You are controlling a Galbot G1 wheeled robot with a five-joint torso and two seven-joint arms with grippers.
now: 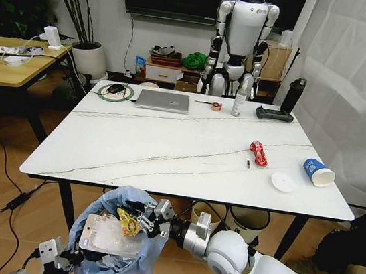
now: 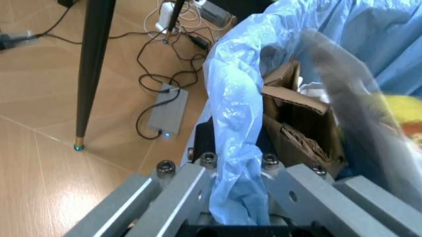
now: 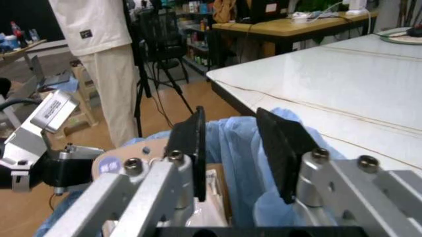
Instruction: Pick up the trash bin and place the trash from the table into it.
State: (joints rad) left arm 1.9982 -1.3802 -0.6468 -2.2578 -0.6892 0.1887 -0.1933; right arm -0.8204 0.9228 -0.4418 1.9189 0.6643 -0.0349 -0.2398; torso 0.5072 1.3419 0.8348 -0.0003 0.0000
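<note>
Below the near edge of the table (image 1: 187, 158), I hold the trash bin (image 1: 109, 262) off to the side of the table's front left leg, low over the wooden floor. My left gripper (image 2: 240, 207) is closed on the blue bag at the bin's rim; in the left wrist view the plastic is bunched between the two fingers, so the grip is on the bag (I cannot tell if the hard rim is caught too). My right gripper (image 1: 147, 219) hangs just over the mouth of the bin, with its pads (image 3: 280, 148) standing apart and nothing between them in the right wrist view. A yellow wrapper (image 1: 126, 223) lies just beside its fingertips, on top of the clear plastic packaging (image 1: 104, 236) and the brown cardboard (image 2: 297, 123) already in the bin.

On the table, toward its far right side from the bin, three pieces are not yet collected: a red wrapper (image 1: 258, 154), a white lid (image 1: 283, 182) and a blue-white paper cup (image 1: 318, 173) lying on its side.

My worry is the left grip. If only thin plastic is held, the bag may slip or tear as the bin gets heavier. The bin is also quite full, so the top pieces may slide out if it tilts.
</note>
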